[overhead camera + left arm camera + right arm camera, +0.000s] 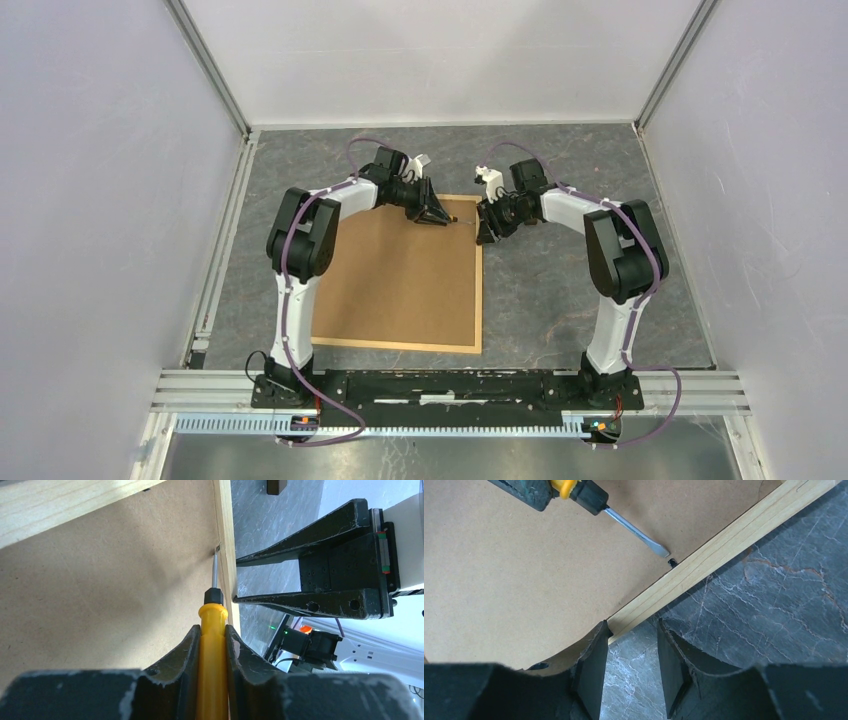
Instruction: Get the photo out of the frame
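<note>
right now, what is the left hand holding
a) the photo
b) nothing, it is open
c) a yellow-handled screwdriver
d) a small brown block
c: in the left wrist view the left hand is closed on a yellow-handled screwdriver, whose tip sits at a small black tab by the wood rim of the frame.

**Enclosed cell, grey stone-look top**

Tabletop (pixel 560 290) dark grey w/ pale marble veins. Plain whitish panels on 3 sides: back wall (pixel 440 60), left wall (pixel 100 200), right wall (pixel 770 200). Alu posts (pixel 210 70) at both back corners, alu rail (pixel 200 385) along near edge. Light soft, even.
</note>
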Robot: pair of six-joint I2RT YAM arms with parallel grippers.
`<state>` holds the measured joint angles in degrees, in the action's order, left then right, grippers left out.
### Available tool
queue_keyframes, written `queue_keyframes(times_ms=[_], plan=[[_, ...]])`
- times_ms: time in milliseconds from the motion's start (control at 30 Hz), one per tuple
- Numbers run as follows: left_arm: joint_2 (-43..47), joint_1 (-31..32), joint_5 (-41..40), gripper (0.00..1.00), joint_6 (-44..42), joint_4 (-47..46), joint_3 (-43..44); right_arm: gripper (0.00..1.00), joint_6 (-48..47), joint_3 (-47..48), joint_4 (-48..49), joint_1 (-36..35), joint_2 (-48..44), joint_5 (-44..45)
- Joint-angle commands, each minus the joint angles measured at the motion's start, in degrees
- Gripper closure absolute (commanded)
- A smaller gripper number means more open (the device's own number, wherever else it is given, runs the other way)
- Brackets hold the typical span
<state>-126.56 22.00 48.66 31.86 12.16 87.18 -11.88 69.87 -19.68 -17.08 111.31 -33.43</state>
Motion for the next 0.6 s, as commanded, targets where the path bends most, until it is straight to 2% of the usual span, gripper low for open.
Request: queue_keyframes(times_ms=[0,300,567], plan=[[-1.80,0.30,0.63,0.98,3.12,-0.93,1.77,0.54,-1.40,0.95,0.98,-0.28,1.90,0.00],[-3.79,0.38,2.76,0.98,4.45,-0.83,1.99,0.58,-2.70,1.28,1.01,-0.35,3.94,4.79],[-5.52,0.40,3.45,0.98,5.97,-0.79,2.89,0.69,-4.25,2.35,-1.21,-1.32,6.06,9.78]])
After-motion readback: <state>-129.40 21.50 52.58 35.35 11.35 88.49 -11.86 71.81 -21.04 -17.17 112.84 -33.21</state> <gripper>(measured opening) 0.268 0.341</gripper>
